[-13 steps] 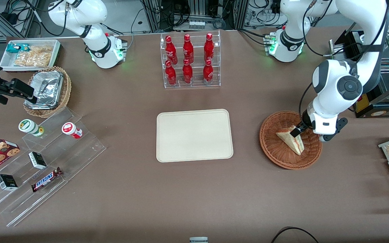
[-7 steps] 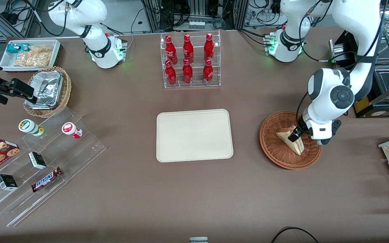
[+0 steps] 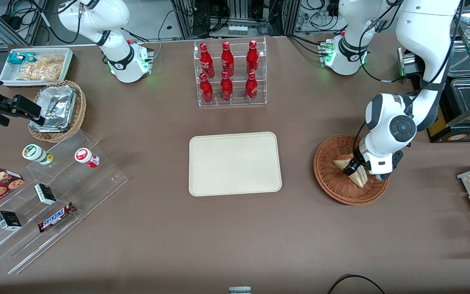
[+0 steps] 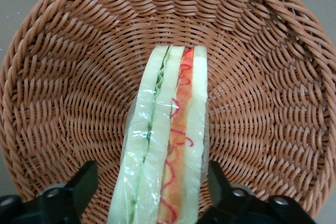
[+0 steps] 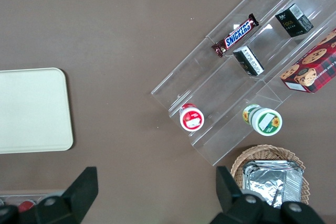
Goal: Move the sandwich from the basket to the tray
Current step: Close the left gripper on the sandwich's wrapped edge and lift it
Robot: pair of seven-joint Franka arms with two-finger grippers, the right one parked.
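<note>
Tool (image 3: 352, 168), fingers spread, straddles the wrapped sandwich (image 4: 165, 145) standing on edge in the wicker basket (image 3: 333, 185), right of frame. Before lifting, close squarely on both bread faces; cream tray (image 3: 235, 163) waits mid-frame.

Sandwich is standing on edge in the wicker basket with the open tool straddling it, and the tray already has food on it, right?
Not quite: the tray is bare in the front view. The sandwich does stand on edge in the basket, with the open tool straddling it.

Bright, even overhead light. Soft shadows fall toward 6 o'clock under the gripper (image 3: 354, 168). Glare streaks the sandwich (image 4: 164, 145) wrap; focus stays sharp.
</note>
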